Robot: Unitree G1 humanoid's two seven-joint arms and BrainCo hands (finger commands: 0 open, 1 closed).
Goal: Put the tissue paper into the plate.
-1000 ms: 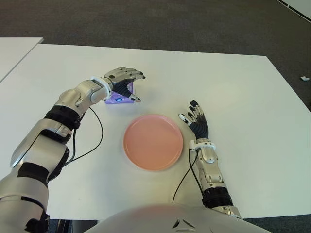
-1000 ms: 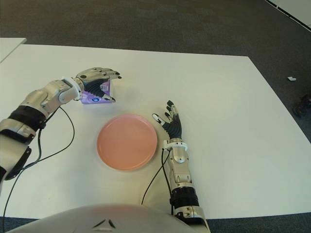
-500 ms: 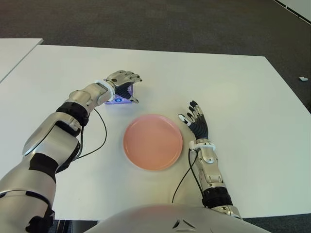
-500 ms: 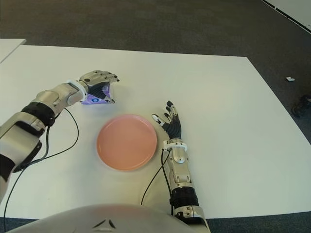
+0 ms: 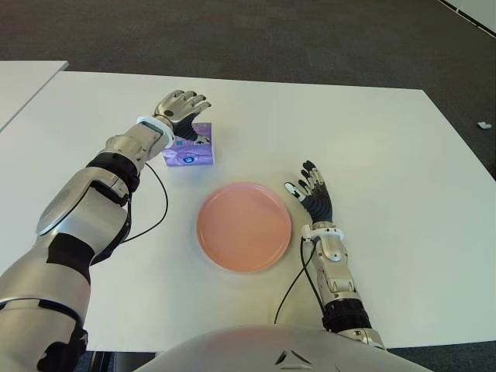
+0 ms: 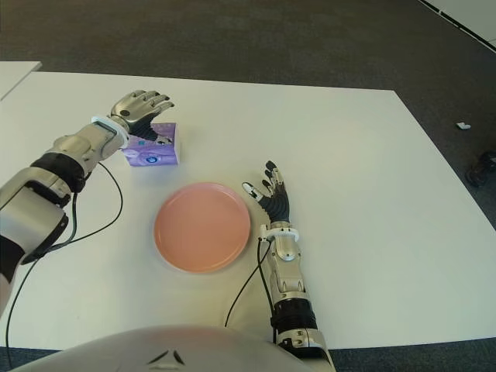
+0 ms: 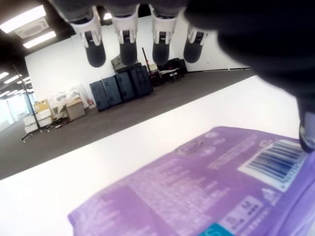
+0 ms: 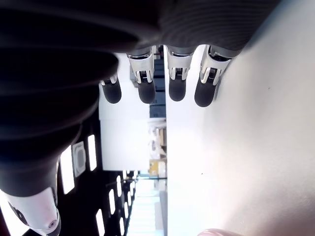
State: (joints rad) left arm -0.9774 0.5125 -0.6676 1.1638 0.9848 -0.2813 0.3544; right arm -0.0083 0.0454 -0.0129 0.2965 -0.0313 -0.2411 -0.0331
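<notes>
left robot hand [image 5: 180,108] shifted over purple tissue pack [image 5: 191,147], fingers still spread above it

Tissue paper pack [image 5: 189,147] under left hand [image 5: 177,108] purple, white print, black-white barcode, small blue mark; plate [image 5: 243,226] beside right hand [image 5: 314,195] plain salmon pink; table [image 5: 372,147] white; both hands silver-grey, black finger pads; floor [image 5: 232,35] dark grey carpet
</notes>
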